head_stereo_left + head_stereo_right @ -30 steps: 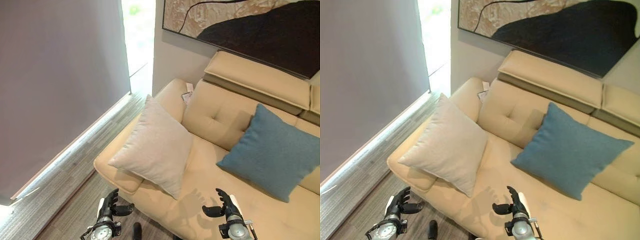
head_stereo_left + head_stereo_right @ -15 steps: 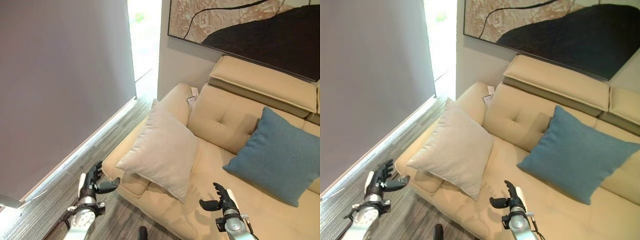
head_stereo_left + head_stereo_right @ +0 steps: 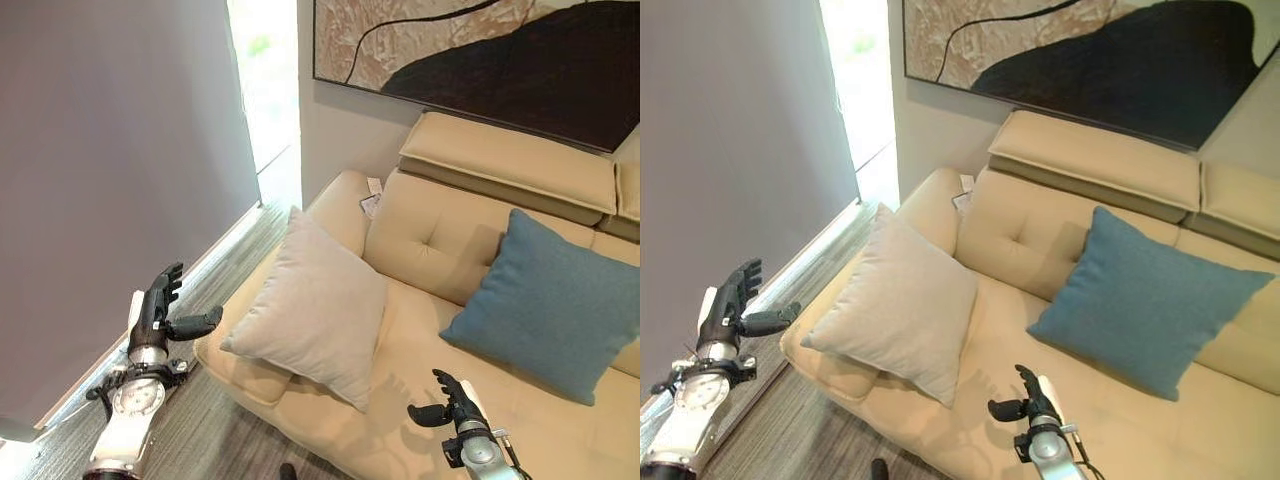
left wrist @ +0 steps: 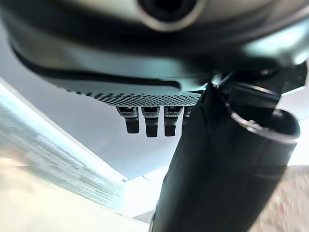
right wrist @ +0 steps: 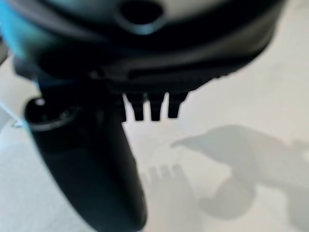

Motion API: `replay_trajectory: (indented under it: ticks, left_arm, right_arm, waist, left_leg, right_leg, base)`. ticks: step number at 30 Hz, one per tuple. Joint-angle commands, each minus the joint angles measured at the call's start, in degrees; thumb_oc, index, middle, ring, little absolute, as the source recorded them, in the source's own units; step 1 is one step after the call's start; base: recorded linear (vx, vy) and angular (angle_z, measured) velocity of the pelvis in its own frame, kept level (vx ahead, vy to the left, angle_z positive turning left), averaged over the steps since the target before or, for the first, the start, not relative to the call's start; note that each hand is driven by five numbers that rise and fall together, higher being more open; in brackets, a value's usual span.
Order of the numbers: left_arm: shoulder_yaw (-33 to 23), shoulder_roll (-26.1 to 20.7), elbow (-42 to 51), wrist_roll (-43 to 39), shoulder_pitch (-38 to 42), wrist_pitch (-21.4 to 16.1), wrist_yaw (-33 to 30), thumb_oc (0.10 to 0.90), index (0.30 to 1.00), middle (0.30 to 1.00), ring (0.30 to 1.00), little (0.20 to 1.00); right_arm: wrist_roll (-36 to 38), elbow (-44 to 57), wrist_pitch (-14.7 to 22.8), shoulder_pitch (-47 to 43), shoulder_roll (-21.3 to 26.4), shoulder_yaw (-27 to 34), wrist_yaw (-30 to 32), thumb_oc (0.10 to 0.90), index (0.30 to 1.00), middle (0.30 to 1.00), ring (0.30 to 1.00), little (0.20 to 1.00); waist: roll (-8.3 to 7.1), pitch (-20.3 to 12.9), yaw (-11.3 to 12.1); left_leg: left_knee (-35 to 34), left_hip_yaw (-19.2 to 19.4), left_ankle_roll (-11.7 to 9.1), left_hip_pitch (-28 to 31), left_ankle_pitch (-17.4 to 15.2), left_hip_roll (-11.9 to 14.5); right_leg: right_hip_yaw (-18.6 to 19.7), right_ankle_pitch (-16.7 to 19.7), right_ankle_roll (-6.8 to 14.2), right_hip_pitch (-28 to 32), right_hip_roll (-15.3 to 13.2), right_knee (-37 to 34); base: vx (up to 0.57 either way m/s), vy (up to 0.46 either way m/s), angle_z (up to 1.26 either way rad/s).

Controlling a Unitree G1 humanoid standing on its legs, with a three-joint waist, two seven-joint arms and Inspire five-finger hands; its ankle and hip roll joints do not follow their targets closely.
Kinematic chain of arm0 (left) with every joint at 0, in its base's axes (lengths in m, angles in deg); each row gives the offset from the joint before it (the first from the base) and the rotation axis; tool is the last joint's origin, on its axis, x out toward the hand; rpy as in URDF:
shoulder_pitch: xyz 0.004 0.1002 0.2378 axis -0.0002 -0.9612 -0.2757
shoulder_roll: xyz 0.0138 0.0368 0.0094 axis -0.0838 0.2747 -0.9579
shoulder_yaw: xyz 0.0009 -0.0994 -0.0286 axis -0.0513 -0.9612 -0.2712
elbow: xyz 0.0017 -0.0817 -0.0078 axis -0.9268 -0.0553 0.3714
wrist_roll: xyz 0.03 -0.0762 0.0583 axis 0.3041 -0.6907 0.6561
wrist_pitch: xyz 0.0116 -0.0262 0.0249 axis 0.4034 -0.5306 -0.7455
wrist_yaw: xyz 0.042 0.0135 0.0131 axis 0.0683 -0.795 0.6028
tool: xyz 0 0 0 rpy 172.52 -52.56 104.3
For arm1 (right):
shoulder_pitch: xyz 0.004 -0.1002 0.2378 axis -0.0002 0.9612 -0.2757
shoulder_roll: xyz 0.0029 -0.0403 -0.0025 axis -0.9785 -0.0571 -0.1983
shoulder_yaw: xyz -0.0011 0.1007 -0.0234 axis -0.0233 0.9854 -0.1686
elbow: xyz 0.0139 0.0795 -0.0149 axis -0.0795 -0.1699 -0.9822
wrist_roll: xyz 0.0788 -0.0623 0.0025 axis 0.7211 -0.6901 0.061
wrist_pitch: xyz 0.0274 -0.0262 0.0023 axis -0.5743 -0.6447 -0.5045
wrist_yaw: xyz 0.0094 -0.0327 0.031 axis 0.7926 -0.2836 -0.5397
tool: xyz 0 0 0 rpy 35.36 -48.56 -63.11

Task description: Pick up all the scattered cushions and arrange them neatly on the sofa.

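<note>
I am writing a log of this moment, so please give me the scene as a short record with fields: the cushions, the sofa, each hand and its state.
beige cushion: on the sofa seat, leaning at the armrest end
blue cushion: on the seat, propped against the backrest
sofa: tan, beneath a framed picture
left hand: open, holding nothing, raised over the floor beside the armrest
right hand: open, holding nothing, over the seat's front edge

I see a grey roller blind point(image 3: 110, 180) on the left, bright window gap point(image 3: 265, 80) beside it, grey wood-plank floor point(image 3: 215, 440), abstract painting point(image 3: 480, 55) on the wall.
</note>
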Motion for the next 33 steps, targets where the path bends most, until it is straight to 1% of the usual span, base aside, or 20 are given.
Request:
replay_trajectory:
  ticks: [1, 3, 4, 7, 8, 9, 10, 11, 13, 17, 18, 19, 20, 21, 22, 24, 25, 27, 29, 33]
  left_arm:
    - [1.07, -3.08, -2.63, 4.56, 8.46, -1.96, 0.51, 0.8, 0.9, 0.9, 0.9, 0.9]
    - [2.05, -3.19, -4.9, 4.99, 10.72, -1.18, 0.53, 0.8, 0.9, 0.9, 0.9, 0.9]
    - [3.04, -3.16, -8.18, 6.13, 13.02, -0.2, -0.08, 0.8, 0.9, 0.9, 0.9, 0.9]
    - [3.65, -3.08, -9.51, 6.62, 14.2, 0.17, -0.42, 0.8, 0.9, 0.9, 0.9, 0.9]
    - [4.73, -3.47, -13.08, 8.69, 16.95, 1.59, -1.63, 0.8, 0.9, 0.9, 0.9, 0.9]
    - [4.79, -3.45, -13.15, 8.69, 17.03, 1.56, -1.64, 0.8, 0.9, 0.9, 0.9, 0.9]
    - [5.97, -3.95, -16.37, 10.38, 19.48, 2.75, -2.37, 0.8, 0.9, 0.9, 0.9, 0.9]
    - [6.49, -4.15, -17.84, 11.34, 20.58, 3.24, -2.54, 0.8, 0.9, 0.9, 0.9, 0.9]
    - [8.05, -3.93, -23.81, 13.21, 24.4, 4.34, -3.43, 0.8, 0.9, 0.9, 0.9, 0.9]
    - [8.82, -1.61, -30.11, 10.86, 26.55, 4.59, -3.61, 0.8, 0.9, 0.9, 0.9, 0.9]
    - [8.47, 0.81, -31.13, 7.14, 25.88, 3.91, -3.52, 0.8, 0.9, 0.9, 0.9, 0.9]
    - [8.46, 0.82, -31.1, 7.13, 25.84, 3.91, -3.53, 0.8, 0.9, 0.9, 0.9, 0.9]
    - [7.84, 2.1, -29.33, 3.42, 24.8, 2.87, -3.22, 0.8, 0.9, 0.9, 0.9, 0.9]
    - [7.83, 2.1, -29.3, 3.41, 24.75, 2.88, -3.21, 0.8, 0.9, 0.9, 0.9, 0.9]
    - [7.39, 2.72, -28.15, 0.9, 23.91, 2.28, -2.81, 0.8, 0.9, 0.9, 0.9, 0.9]
    - [5.88, 3.09, -22.52, -3.88, 21.03, 0.95, -2.46, 0.8, 0.9, 0.9, 0.9, 0.9]
    - [5.86, 3.09, -22.44, -3.89, 20.94, 0.99, -2.46, 0.8, 0.9, 0.9, 0.9, 0.9]
    - [4.73, 2.71, -18.8, -6.26, 19.88, 0.01, -2.7, 0.8, 0.9, 0.9, 0.9, 0.9]
    - [4.38, 2.61, -17.84, -6.77, 19.67, -0.23, -3.03, 0.8, 0.9, 0.9, 0.9, 0.9]
    - [3.28, 2.79, -13.11, -9.7, 19.63, -1.7, -3.99, 0.8, 0.9, 0.9, 0.9, 0.9]
  right_arm:
    - [-1.92, 2.54, 1.69, -3.4, 1.89, -2.32, 0.05, 0.8, 0.9, 0.9, 0.9, 0.9]
    - [-1.77, 2.74, 1.48, -3.36, 1.88, -2.63, -0.29, 0.8, 0.9, 0.9, 0.9, 0.9]
    - [-1.44, 2.73, 1.37, -3.39, 1.78, -2.89, -0.39, 0.8, 0.9, 0.9, 0.9, 0.9]
    - [-1.33, 2.66, 1.27, -3.37, 1.86, -2.97, -0.47, 0.8, 0.9, 0.9, 0.9, 0.9]
    - [-0.75, 2.87, 1.16, -3.19, 2.05, -3.02, -0.58, 0.8, 0.9, 0.9, 0.9, 0.9]
    - [-0.75, 2.88, 1.15, -3.19, 2.05, -2.99, -0.58, 0.8, 0.9, 0.9, 0.9, 0.9]
    - [-0.2, 2.98, 1.11, -2.87, 2.08, -3.01, -0.57, 0.8, 0.9, 0.9, 0.9, 0.9]
    - [0.06, 2.97, 1.14, -2.86, 2.13, -3.07, -0.54, 0.8, 0.9, 0.9, 0.9, 0.9]
    - [0.78, 2.56, 1.37, -2.95, 2.12, -3.17, -0.43, 0.8, 0.9, 0.9, 0.9, 0.9]
    - [1.14, 2.43, 1.42, -2.7, 2.33, -3.52, -0.42, 0.8, 0.9, 0.9, 0.9, 0.9]
    - [0.76, 1.89, 1.18, -2.21, 2.34, -3.72, -0.41, 0.8, 0.9, 0.9, 0.9, 0.9]
    - [0.76, 1.9, 1.18, -2.2, 2.36, -3.74, -0.41, 0.8, 0.9, 0.9, 0.9, 0.9]
    - [0.57, 1.55, 0.91, -2.08, 2.35, -3.55, -0.37, 0.8, 0.9, 0.9, 0.9, 0.9]
    - [0.57, 1.56, 0.9, -2.06, 2.36, -3.56, -0.37, 0.8, 0.9, 0.9, 0.9, 0.9]
    - [0.49, 1.38, 0.78, -2.0, 2.31, -3.29, -0.16, 0.8, 0.9, 0.9, 0.9, 0.9]
    - [0.58, 1.66, 0.67, -1.39, 2.28, -2.13, 0.27, 0.8, 0.9, 0.9, 0.9, 0.9]
    - [0.58, 1.67, 0.66, -1.36, 2.29, -2.15, 0.27, 0.8, 0.9, 0.9, 0.9, 0.9]
    - [0.49, 2.09, 0.86, -0.93, 2.33, -1.5, 0.51, 0.8, 0.9, 0.9, 0.9, 0.9]
    - [0.47, 2.28, 0.91, -0.89, 2.29, -1.43, 0.53, 0.8, 0.9, 0.9, 0.9, 0.9]
    - [0.23, 3.43, 1.19, -0.96, 2.28, -1.36, 0.71, 0.8, 0.9, 0.9, 0.9, 0.9]
  waist:
    - [-0.67, -3.19, -0.63]
    - [-0.46, -3.42, -1.12]
    - [-0.32, -3.61, -1.79]
    - [-0.23, -3.67, -2.01]
    - [-0.11, -3.84, -2.96]
    - [-0.11, -3.84, -2.93]
    - [-0.1, -4.01, -3.59]
    - [-0.12, -4.09, -3.89]
    - [-0.22, -4.34, -4.7]
    - [-0.26, -4.8, -5.76]
    - [-0.2, -5.19, -6.39]
    - [-0.18, -5.21, -6.39]
    - [-0.1, -5.32, -6.51]
    - [-0.09, -5.33, -6.52]
    - [-0.04, -5.4, -6.55]
    - [0.13, -5.62, -6.5]
    - [0.13, -5.62, -6.49]
    - [0.03, -5.75, -6.3]
    - [-0.04, -5.74, -6.26]
    - [-0.42, -5.57, -5.7]
  left_leg:
    - [0.19, 0.45, -1.85, 1.42, -7.77, -0.66]
    - [0.19, 0.76, -1.97, 1.5, -7.8, -0.52]
    - [0.19, 1.17, -2.09, 1.52, -7.76, -0.36]
    - [0.19, 1.36, -2.13, 1.53, -7.75, -0.29]
    - [0.19, 1.83, -2.3, 1.55, -7.76, -0.07]
    - [0.19, 1.84, -2.3, 1.54, -7.76, -0.06]
    - [0.19, 2.16, -2.4, 1.43, -7.74, 0.07]
    - [0.19, 2.35, -2.47, 1.37, -7.75, 0.17]
    - [0.19, 2.91, -2.73, 1.18, -7.72, 0.43]
    - [0.19, 3.67, -3.08, 0.88, -7.63, 0.8]
    - [0.19, 3.96, -3.15, 1.0, -7.84, 0.92]
    - [0.19, 3.97, -3.15, 1.01, -7.85, 0.93]
    - [0.19, 4.04, -3.1, 1.17, -7.89, 0.95]
    - [0.19, 4.05, -3.1, 1.18, -7.9, 0.95]
    - [0.19, 4.12, -3.07, 1.27, -7.93, 0.97]
    - [0.19, 4.56, -2.98, 1.92, -8.3, 1.01]
    - [0.19, 4.58, -2.99, 1.96, -8.31, 1.02]
    - [0.19, 4.64, -2.95, 2.5, -8.59, 0.97]
    - [0.19, 4.67, -2.97, 2.66, -8.69, 0.99]
    - [0.19, 4.34, -2.95, 2.81, -8.84, 1.02]
  right_leg:
    - [-2.12, -1.78, 3.61, -3.72, -2.22, 6.54]
    - [-2.1, -1.66, 3.6, -3.65, -2.18, 6.23]
    - [-2.01, -1.57, 3.64, -3.61, -2.1, 6.05]
    - [-1.94, -1.49, 3.66, -3.6, -2.05, 5.97]
    - [-1.7, -1.37, 3.68, -3.64, -1.94, 5.59]
    - [-1.7, -1.36, 3.68, -3.65, -1.93, 5.58]
    - [-1.46, -1.22, 3.69, -3.67, -1.8, 5.1]
    - [-1.38, -1.17, 3.7, -3.7, -1.76, 4.91]
    - [-1.21, -0.79, 3.83, -3.81, -1.59, 4.04]
    - [-0.95, -0.31, 3.93, -3.88, -1.31, 2.87]
    - [-0.65, -0.13, 3.87, -3.67, -1.1, 2.13]
    - [-0.65, -0.12, 3.87, -3.64, -1.09, 2.1]
    - [-0.47, -0.06, 3.84, -3.45, -0.95, 1.76]
    - [-0.46, -0.05, 3.84, -3.43, -0.94, 1.74]
    - [-0.44, 0.0, 3.82, -3.21, -0.89, 1.53]
    - [-0.05, 0.04, 3.77, -2.47, -0.65, 0.78]
    - [-0.03, 0.04, 3.77, -2.43, -0.64, 0.76]
    - [-0.01, -0.03, 3.72, -1.76, -0.6, 0.41]
    - [-0.02, -0.08, 3.72, -1.5, -0.62, 0.3]
    - [-0.29, -0.28, 3.71, -0.94, -0.65, 0.02]
  base:
    - [0.04, -0.015, -0.05]
    - [0.05, -0.029, -0.02]
    - [0.04, -0.028, -0.02]
    - [0.04, -0.02, -0.08]
    - [0.04, -0.026, -0.17]
    - [0.08, -0.053, -0.14]
    - [0.04, -0.038, -0.12]
    - [0.07, -0.07, -0.09]
    - [0.04, -0.059, -0.07]
    - [0.04, -0.048, -0.17]
    - [0.06, -0.041, -0.17]
    - [0.08, -0.042, -0.06]
    - [0.03, -0.013, -0.04]
    - [0.04, -0.017, -0.04]
    - [0.04, -0.002, -0.03]
    - [0.05, 0.003, -0.04]
    - [0.03, 0.007, -0.04]
    - [0.0, 0.0, 0.0]
    - [0.0, 0.0, 0.0]
    - [0.0, 0.0, 0.0]
